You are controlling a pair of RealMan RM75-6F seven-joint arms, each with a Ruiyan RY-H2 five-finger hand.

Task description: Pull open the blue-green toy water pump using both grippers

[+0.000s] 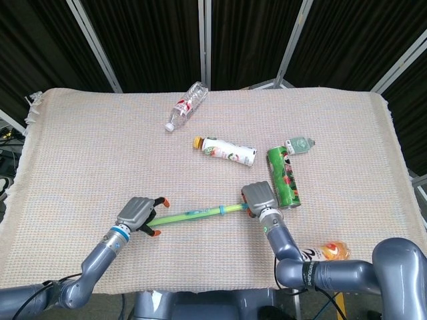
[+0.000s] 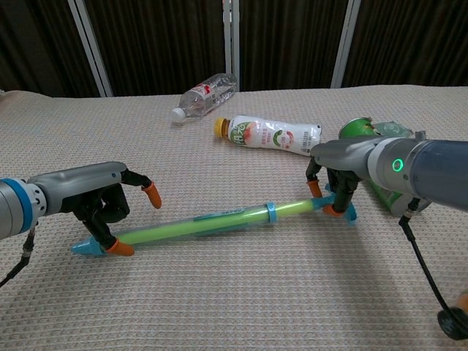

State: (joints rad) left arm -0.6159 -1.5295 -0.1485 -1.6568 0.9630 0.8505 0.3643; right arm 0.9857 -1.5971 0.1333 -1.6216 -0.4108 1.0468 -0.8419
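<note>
The blue-green toy water pump (image 2: pixel 219 219) lies slanted on the woven cloth, its blue tip at the lower left and its handle at the right; in the head view the pump (image 1: pixel 197 214) sits front of centre. My left hand (image 2: pixel 99 202) hovers over the tip end, orange fingertips (image 2: pixel 121 248) spread on both sides of the tube and not closed on it. The same left hand (image 1: pixel 137 215) covers the tip from above. My right hand (image 2: pixel 338 179) grips the handle end, also seen as the right hand (image 1: pixel 259 198) in the head view.
A clear water bottle (image 1: pixel 186 107) lies at the back. A white drink bottle (image 1: pixel 227 151) and a green can (image 1: pixel 284 177) lie just behind the right hand, with a small green-capped bottle (image 1: pixel 299 145) beside the can. An orange item (image 1: pixel 333 251) sits near the front edge.
</note>
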